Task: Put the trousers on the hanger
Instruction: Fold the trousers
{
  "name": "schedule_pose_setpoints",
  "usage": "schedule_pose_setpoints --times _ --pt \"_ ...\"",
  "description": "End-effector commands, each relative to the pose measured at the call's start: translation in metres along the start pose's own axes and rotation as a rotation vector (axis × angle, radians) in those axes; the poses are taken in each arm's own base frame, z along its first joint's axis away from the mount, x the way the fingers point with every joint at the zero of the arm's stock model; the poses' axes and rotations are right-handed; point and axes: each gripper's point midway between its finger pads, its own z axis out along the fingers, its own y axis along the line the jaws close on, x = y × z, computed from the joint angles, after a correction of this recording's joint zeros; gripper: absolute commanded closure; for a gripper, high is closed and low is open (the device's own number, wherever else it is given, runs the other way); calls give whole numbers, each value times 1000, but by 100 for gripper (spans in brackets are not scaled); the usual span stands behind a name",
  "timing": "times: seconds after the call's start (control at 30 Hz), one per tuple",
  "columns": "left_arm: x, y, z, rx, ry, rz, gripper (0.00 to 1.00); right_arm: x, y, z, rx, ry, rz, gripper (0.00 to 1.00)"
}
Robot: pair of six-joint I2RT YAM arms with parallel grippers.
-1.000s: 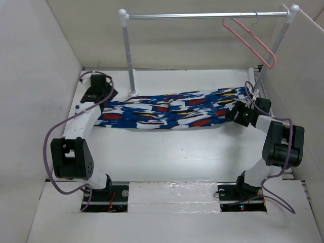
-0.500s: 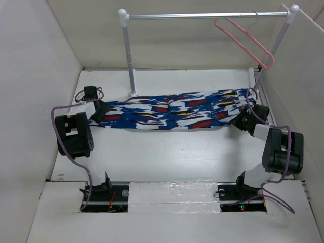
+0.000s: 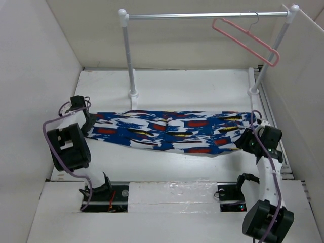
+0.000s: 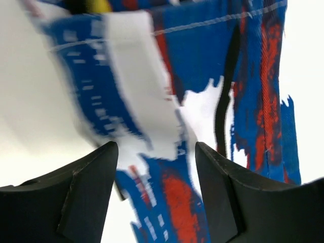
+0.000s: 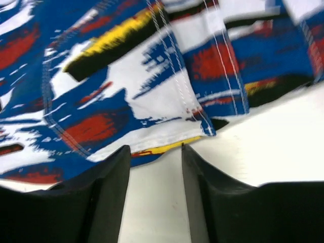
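The trousers (image 3: 172, 129), blue-and-white print with red, black and yellow streaks, lie stretched flat across the table from left to right. My left gripper (image 3: 87, 125) is at their left end. In the left wrist view the left gripper (image 4: 154, 147) is open, with blurred cloth (image 4: 167, 101) running between the wide-apart jaws. My right gripper (image 3: 246, 139) is at their right end. In the right wrist view the right gripper (image 5: 154, 149) is open, bare table between the jaws and the cloth's hem (image 5: 152, 101) just past the tips. The pink hanger (image 3: 248, 38) hangs on the rail at the far right.
A silver rail (image 3: 202, 15) on two white posts (image 3: 129, 55) stands along the back of the table. White walls close in on the left, right and back. The right post's foot (image 3: 252, 91) stands just beyond the trousers' right end.
Both arms drew back toward the near edge and the trousers slid with them, away from the rail and now flatter. The hanger has swung a little on the rail.
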Motion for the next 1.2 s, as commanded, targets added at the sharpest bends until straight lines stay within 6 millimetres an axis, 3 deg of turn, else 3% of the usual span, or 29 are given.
schedule_pose_setpoints --times 0.0,0.03,0.1,0.13,0.2,0.23,0.27,0.3,0.33,0.37,0.4,0.43,0.47,0.5,0.57,0.6,0.63,0.67,0.7,0.8,1.0,1.03,1.17 --pt "-19 4 -45 34 -103 38 41 -25 8 -23 -12 25 -152 48" --pt "-14 -12 -57 95 -99 62 41 -55 19 -37 -31 -43 -198 48" --pt "-12 -47 -93 230 -145 111 43 -78 26 -49 -20 -82 -236 47" --pt "8 -75 -115 333 -146 195 43 -88 26 -53 -11 -100 -267 47" --pt "25 -105 -156 494 -165 267 51 -108 32 -56 -14 -141 -318 50" --pt "55 -126 -179 602 -133 349 60 -111 31 -51 -19 -141 -325 57" --pt "72 -133 -193 657 -108 389 87 -109 25 -47 2 -124 -328 69" --pt "89 -140 -208 714 -86 428 100 -110 17 -45 25 -123 -319 100" --pt "108 -144 -219 752 -59 470 100 -109 8 -40 47 -113 -300 100" --pt "144 -147 -237 807 -18 544 100 -110 1 -37 52 -120 -276 100" --pt "164 -147 -245 836 4 585 100 -106 -16 -34 74 -119 -214 100" --pt "181 -146 -253 862 17 619 100 -107 -13 -30 22 -126 -193 100" --pt "217 -141 -270 905 54 693 100 -103 -21 -22 22 -97 -160 100" --pt "236 -138 -273 908 67 729 100 -102 -27 -18 25 -85 -136 100" --pt "260 -132 -280 910 53 773 100 -101 -59 -16 92 -64 -59 100" --pt "284 -123 -285 914 71 820 100 -101 -71 -19 112 -74 -30 92" --pt "291 -119 -283 901 56 834 100 -96 -83 -20 136 -74 11 72" --pt "304 -110 -277 884 62 863 100 -90 -94 -19 134 -84 99 32" --pt "309 -105 -273 874 71 875 100 -93 -96 -16 135 -93 94 23" --pt "315 -87 -250 836 96 888 100 -81 -96 -5 82 -101 187 7" --pt "309 -72 -238 828 86 862 100 -65 -97 18 53 -120 298 1" --pt "306 -69 -232 800 69 864 100 -62 -97 33 27 -103 326 0" --pt "297 -67 -227 757 27 861 100 -51 -86 56 -32 -63 370 4"
